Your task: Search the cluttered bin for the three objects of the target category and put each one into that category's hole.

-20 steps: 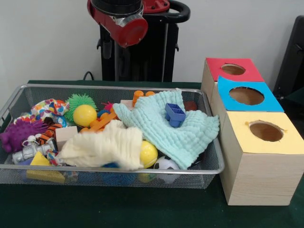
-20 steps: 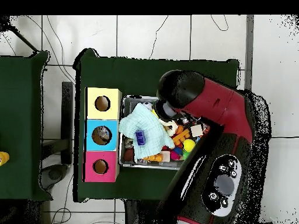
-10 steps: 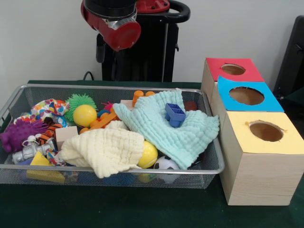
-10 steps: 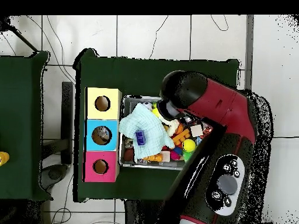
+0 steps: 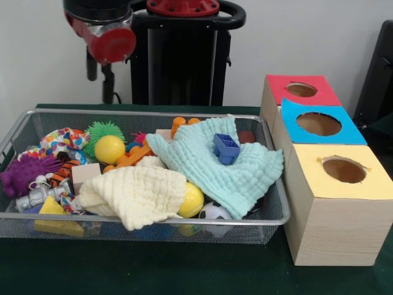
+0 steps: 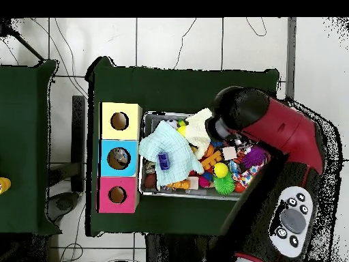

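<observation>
Bin (image 5: pixel 279 212) of wire mesh, crammed with toys, beside three wooden boxes (image 5: pixel 334 215) with holes. Mint cloth (image 5: pixel 212 163) toward right edge, cream cloth (image 5: pixel 138 193) at front edge. Blue cutter (image 5: pixel 226 148) atop mint cloth. Gripper state: open, holding nothing.

You get even, soft indoor light in the front view, with no hard shadows. The wall (image 5: pixel 307 37) behind reads pale and flat. The wire basket (image 5: pixel 184 220) shows a faint shine along its rim, and the yellow ball (image 5: pixel 109 149) carries a small highlight. Under the basket the green table cover (image 5: pixel 153 270) goes dark. From overhead, the floor tiles (image 6: pixel 177 41) look bright, and the arm (image 6: pixel 286 136) looks glossy.
</observation>
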Controlling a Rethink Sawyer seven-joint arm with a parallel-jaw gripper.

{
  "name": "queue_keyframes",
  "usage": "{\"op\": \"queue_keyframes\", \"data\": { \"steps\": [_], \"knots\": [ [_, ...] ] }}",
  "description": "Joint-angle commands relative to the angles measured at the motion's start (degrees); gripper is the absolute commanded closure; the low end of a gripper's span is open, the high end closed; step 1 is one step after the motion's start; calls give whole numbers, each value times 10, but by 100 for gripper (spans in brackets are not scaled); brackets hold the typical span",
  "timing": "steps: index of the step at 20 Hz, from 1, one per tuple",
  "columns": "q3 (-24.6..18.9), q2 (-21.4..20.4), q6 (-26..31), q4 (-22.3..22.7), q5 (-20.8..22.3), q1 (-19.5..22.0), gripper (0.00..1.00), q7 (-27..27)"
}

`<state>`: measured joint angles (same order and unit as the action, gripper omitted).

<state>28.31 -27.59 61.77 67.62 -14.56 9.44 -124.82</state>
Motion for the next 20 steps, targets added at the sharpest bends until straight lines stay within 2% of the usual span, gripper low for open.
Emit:
{"op": "queue_keyframes", "data": {
  "steps": [1, 6, 9, 20],
  "knots": [
    [-80, 21, -85, 63, 20, 35, 0, 8],
    [-101, 39, -132, 82, 18, 50, 0, 3],
    [-112, 49, -141, 85, 14, 60, 0, 1],
    [-95, 79, -208, 85, 10, 42, 0, -78]
  ]
}}
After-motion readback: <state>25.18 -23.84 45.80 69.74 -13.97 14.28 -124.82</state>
